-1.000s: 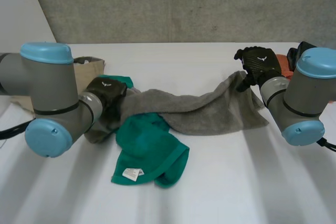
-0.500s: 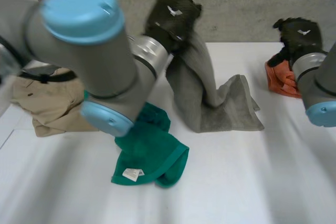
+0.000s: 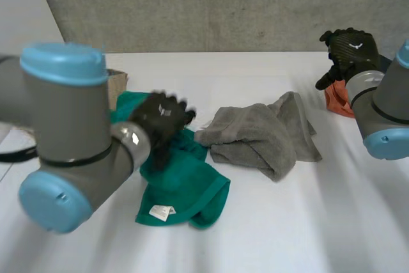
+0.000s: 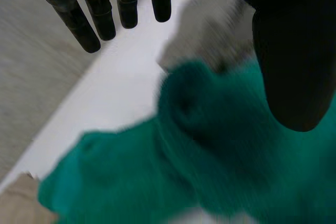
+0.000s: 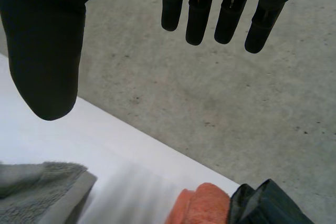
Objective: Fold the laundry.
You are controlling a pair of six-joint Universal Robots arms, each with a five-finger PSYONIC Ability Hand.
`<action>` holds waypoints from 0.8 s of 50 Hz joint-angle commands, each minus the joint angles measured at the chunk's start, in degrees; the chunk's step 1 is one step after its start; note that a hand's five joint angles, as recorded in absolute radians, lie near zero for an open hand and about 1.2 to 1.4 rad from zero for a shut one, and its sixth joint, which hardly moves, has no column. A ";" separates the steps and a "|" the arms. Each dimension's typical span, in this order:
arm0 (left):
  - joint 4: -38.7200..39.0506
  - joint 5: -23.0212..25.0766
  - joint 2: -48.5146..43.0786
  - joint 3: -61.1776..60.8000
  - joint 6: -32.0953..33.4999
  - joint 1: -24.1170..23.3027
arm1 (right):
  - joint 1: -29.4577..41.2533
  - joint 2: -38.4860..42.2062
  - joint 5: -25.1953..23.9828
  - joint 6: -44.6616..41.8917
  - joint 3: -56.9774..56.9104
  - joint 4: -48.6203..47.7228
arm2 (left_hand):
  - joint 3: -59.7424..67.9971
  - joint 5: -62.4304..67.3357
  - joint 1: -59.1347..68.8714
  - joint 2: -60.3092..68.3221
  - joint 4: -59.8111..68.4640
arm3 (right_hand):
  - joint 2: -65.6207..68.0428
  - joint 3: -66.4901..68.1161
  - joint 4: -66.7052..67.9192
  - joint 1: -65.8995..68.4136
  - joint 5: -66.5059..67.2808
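Grey towel (image 3: 262,139): dropped since half a second ago from the raised left hand (image 3: 163,119), lies doubled mid-surface (image 3: 307,234), likely a first rough fold; long axis crosswise, arm to arm. Left hand: fingers straight, empty, over green cloth (image 3: 182,190). Right hand (image 3: 348,49): fingers open, empty, above orange cloth (image 3: 335,100)
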 commanded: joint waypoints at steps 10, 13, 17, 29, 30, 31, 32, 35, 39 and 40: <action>14.34 5.93 -8.54 -0.33 4.87 5.50 | 3.16 0.68 0.09 -3.39 2.24 0.37 | 68.10 67.21 69.00 68.29 68.65 | -3.08 -0.48 -0.46 -1.16 1.44; 13.11 3.30 -6.26 0.90 4.44 6.99 | 3.16 0.59 0.00 -3.48 2.50 0.37 | 68.14 67.25 69.04 68.33 68.68 | -3.08 -0.48 -0.46 -1.16 1.44; 13.63 0.66 -0.38 1.52 3.91 10.94 | 3.25 0.41 0.00 -3.57 2.86 0.37 | 68.14 67.25 69.04 68.33 68.68 | -3.08 -0.48 -0.46 -1.16 1.44; 13.64 0.74 6.85 18.56 -3.12 28.96 | 4.56 0.77 0.00 -3.66 2.94 0.37 | 68.14 67.25 69.04 68.33 68.68 | -3.08 -0.48 -0.46 -1.16 1.44; 12.94 0.65 6.06 20.22 -3.73 29.84 | 4.65 0.85 0.00 -3.66 3.03 0.37 | 68.14 67.25 69.04 68.33 68.68 | -3.08 -0.48 -0.46 -1.16 1.44; 11.27 0.48 4.05 23.55 -4.87 31.42 | 4.74 0.85 0.00 -3.75 3.12 0.37 | 68.14 67.25 69.04 68.33 68.68 | -3.08 -0.48 -0.46 -1.16 1.44; 10.30 0.48 2.99 24.97 -5.32 32.04 | 4.74 0.85 0.00 -3.75 3.12 0.37 | 68.14 67.25 69.04 68.33 68.68 | -3.08 -0.48 -0.46 -1.16 1.44; 5.74 0.83 -1.13 29.88 -6.11 33.80 | 4.83 0.94 0.00 -4.01 3.21 0.37 | 68.14 67.25 69.04 68.33 68.68 | -3.08 -0.48 -0.46 -1.16 1.44; -0.33 1.44 -7.29 33.07 -6.11 34.51 | 4.91 1.03 0.00 -4.27 3.21 0.37 | 68.14 67.25 69.04 68.33 68.68 | -3.08 -0.48 -0.46 -1.16 1.44; -1.04 1.27 -8.52 33.33 -6.11 34.60 | 4.91 1.03 0.00 -4.27 3.21 0.37 | 68.14 67.25 69.04 68.33 68.68 | -3.08 -0.48 -0.46 -1.16 1.44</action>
